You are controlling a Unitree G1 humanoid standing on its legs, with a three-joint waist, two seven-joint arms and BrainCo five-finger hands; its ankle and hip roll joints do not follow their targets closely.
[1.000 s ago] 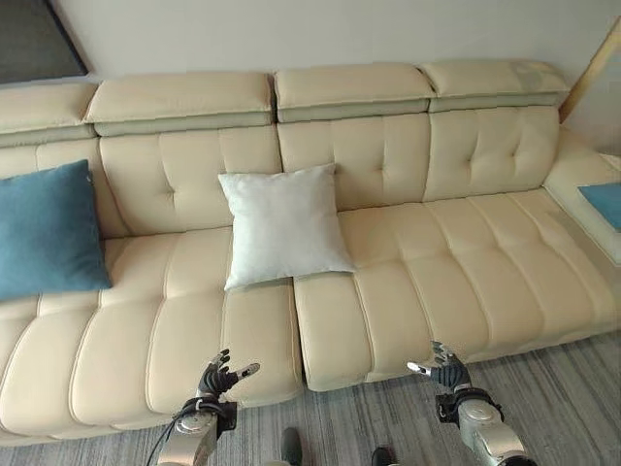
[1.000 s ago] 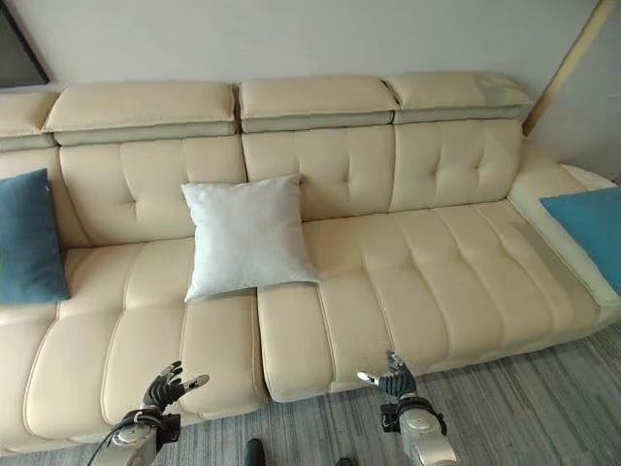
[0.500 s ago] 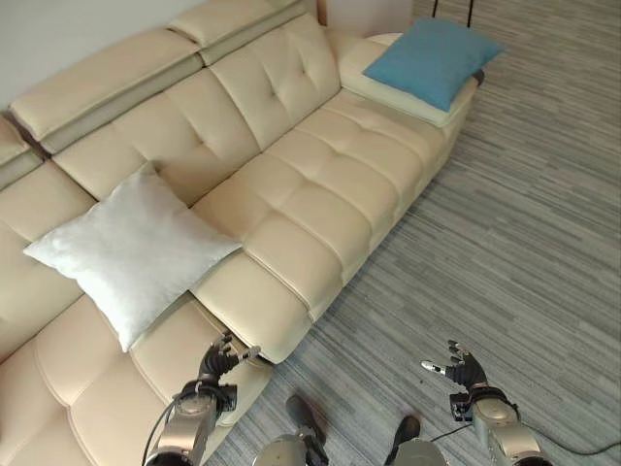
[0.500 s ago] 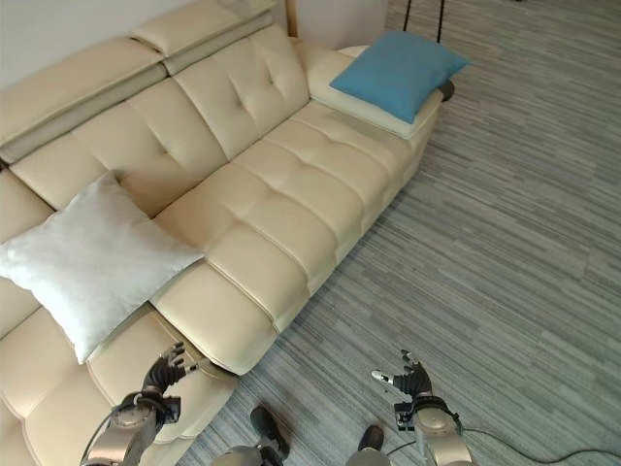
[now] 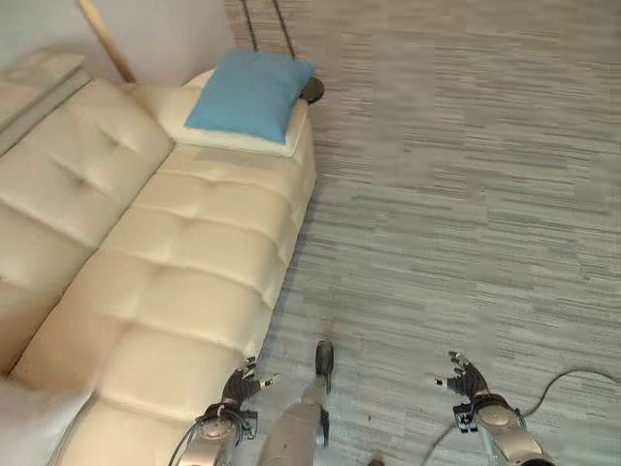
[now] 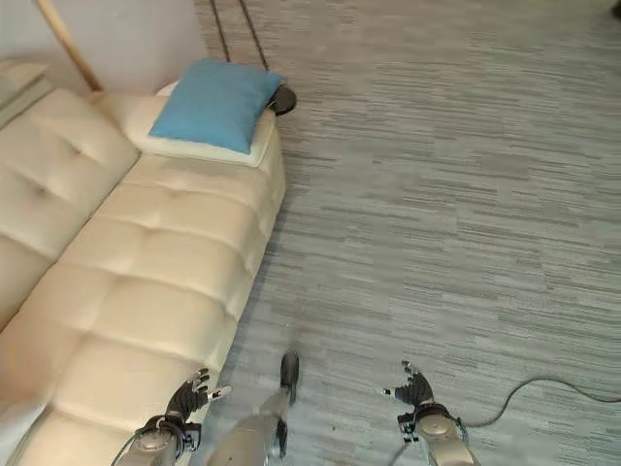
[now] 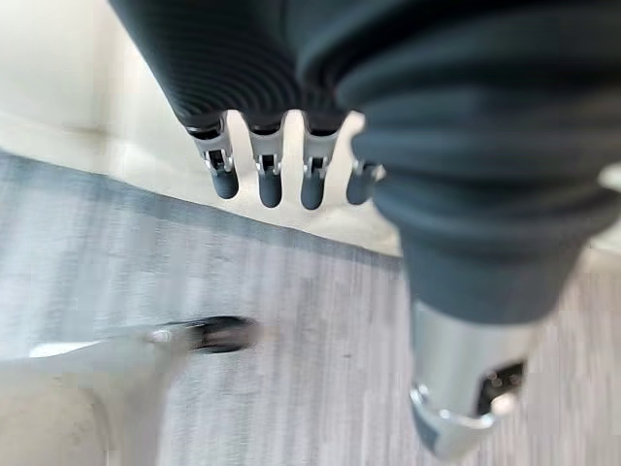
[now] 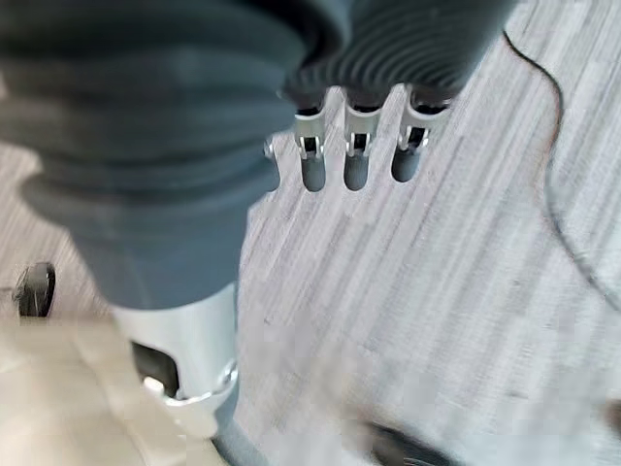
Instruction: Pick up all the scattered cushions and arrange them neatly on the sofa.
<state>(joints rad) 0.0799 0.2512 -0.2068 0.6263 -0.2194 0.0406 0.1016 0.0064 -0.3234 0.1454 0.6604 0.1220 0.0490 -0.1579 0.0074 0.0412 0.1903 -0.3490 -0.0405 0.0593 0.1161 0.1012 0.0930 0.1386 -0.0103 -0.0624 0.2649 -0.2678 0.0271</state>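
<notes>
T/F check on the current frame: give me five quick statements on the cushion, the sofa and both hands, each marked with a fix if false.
1. A blue cushion lies on the far end of the sofa. True.
2. The left hand is curled round the blue cushion. False: it hangs open near the sofa's front edge, holding nothing.
3. The right hand is over the striped grey floor, open and empty. True.
4. The blue cushion lies on the floor. False: it rests on the sofa's end section.
5. The sofa is dark brown. False: it is cream.
</notes>
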